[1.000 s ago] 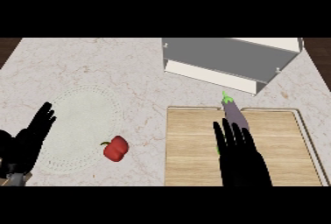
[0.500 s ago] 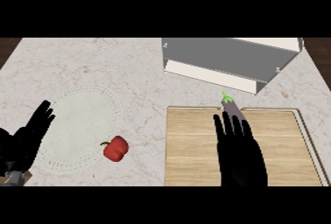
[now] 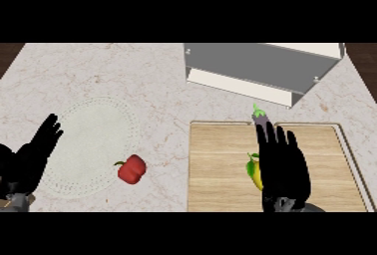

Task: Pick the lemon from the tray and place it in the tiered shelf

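Marble counter (image 3: 147, 74) fills the view, pale and veined, with a wooden tray (image 3: 221, 169) along its near edge toward the right and a grey tiered shelf (image 3: 258, 64) at the far right corner. The right hand (image 3: 283, 167) lies over the middle of the tray with its fingers stretched straight toward the far rim — holding nothing. Just at its left flank a sliver of the lemon (image 3: 255, 172) shows, yellow with a greenish tip, most of it hidden beneath the palm. An eggplant (image 3: 261, 117) sits at the tray's far rim, right beyond the fingertips (image 3: 261, 132). The left hand (image 3: 33, 157) rests spread and idle at the counter's near left edge, beside a round pale placemat (image 3: 92, 144), and a red pepper (image 3: 132, 169) lies on that placemat's rim nearest the tray. The risk, as I judge it, is in the closing: the lemon sits off toward the hand's side, not centred under it, so curling fingers could squeeze it sideways and send it rolling across the tray instead of trapping it. Whether the palm touches the fruit cannot be told from above. The eggplant is also close enough that the fingers may knock it, or close on it instead — and a later lift toward the shelf passes over it.
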Robot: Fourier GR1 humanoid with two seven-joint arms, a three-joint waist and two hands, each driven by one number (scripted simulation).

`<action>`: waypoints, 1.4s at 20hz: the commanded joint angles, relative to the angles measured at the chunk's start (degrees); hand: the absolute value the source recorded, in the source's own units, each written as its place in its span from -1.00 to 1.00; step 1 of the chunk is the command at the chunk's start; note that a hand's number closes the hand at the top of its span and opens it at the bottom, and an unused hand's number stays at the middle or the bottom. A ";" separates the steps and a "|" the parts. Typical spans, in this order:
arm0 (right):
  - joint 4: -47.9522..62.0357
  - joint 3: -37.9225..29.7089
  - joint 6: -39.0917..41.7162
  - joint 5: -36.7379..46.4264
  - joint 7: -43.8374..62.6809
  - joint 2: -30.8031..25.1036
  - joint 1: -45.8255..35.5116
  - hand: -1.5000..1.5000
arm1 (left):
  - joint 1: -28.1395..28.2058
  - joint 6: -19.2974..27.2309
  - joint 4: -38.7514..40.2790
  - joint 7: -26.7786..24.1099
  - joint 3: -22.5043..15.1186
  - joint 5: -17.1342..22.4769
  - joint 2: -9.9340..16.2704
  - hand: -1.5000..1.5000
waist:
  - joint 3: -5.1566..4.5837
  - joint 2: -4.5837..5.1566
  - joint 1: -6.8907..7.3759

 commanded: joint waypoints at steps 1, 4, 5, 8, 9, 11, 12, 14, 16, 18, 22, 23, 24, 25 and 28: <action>0.86 0.34 -4.55 3.01 -1.79 -0.82 4.15 -1.00 | -0.77 0.35 -1.11 1.46 0.42 -1.92 -2.52 0.00 | 0.01 -0.02 -0.13; 5.98 -3.40 -2.05 2.65 -3.76 1.34 -1.49 -1.00 | 1.31 -2.66 -0.99 0.03 2.83 -1.88 -1.74 0.00 | 0.00 0.02 0.12; 4.13 -3.11 -4.04 3.31 -5.02 0.65 1.24 -1.00 | 1.61 -2.40 -3.55 1.97 3.04 -2.84 -1.84 0.00 | 0.01 -0.01 0.04; 8.79 -1.64 -7.73 5.49 -5.17 2.84 1.93 -1.00 | -0.20 -3.51 -1.10 2.40 4.11 -3.28 -2.17 0.00 | 0.01 0.02 0.00; 2.26 -4.98 -0.52 2.54 -4.60 1.53 0.76 -1.00 | -2.54 -4.48 -2.07 6.23 5.22 -1.85 -0.54 0.00 | 0.00 -0.01 -0.12; 5.06 -4.05 -5.25 3.67 -6.86 0.67 4.93 1.00 | 2.35 -3.74 -2.65 0.59 4.60 -4.40 -3.30 0.00 | 0.00 -0.02 -0.04; 6.12 -5.23 -3.07 2.72 -5.66 3.20 1.68 1.00 | 3.52 -3.25 -2.46 -0.21 3.66 -5.90 -4.08 0.00 | 0.00 -0.01 0.05; 12.37 -4.04 -9.41 4.06 -8.16 4.45 1.16 1.00 | -0.98 -3.15 0.36 1.26 4.23 -5.19 -4.76 0.00 | 0.01 0.07 0.00; 10.96 -3.80 -7.44 4.46 -9.62 2.61 1.25 1.00 | 1.37 -4.20 -3.33 2.68 4.96 -4.94 -3.44 0.00 | 0.01 0.02 0.11; 11.54 -4.31 -8.16 5.26 -10.35 1.78 0.82 1.00 | 4.69 -5.29 -6.59 3.49 4.72 -4.08 -3.77 0.00 | 0.02 -0.01 0.31; 8.18 -2.33 -8.88 8.21 -11.33 -0.35 2.61 1.00 | 2.11 -1.71 -7.80 5.95 3.30 -7.27 -6.06 0.00 | 0.02 -0.05 0.09; 10.22 -4.59 -10.31 7.60 -13.67 -1.47 1.17 1.00 | 1.46 -4.25 -7.64 6.53 6.25 -4.76 -3.70 0.00 | 0.02 -0.02 0.15; 6.80 -3.24 -10.13 9.04 -12.84 -1.79 3.06 1.00 | 2.06 -4.28 -3.30 1.81 4.88 -6.65 -6.25 0.00 | 0.00 -0.01 -0.08; 10.15 -3.48 -9.76 9.85 -11.99 1.14 -1.51 1.00 | -0.79 -5.36 -0.98 2.55 6.06 -6.01 -5.36 0.00 | -0.01 0.04 0.00; 2.18 -0.24 -10.37 11.81 -10.88 1.74 2.29 1.00 | 0.99 -3.04 -5.05 3.85 4.96 -8.09 -6.98 0.00 | 0.00 -0.07 -0.05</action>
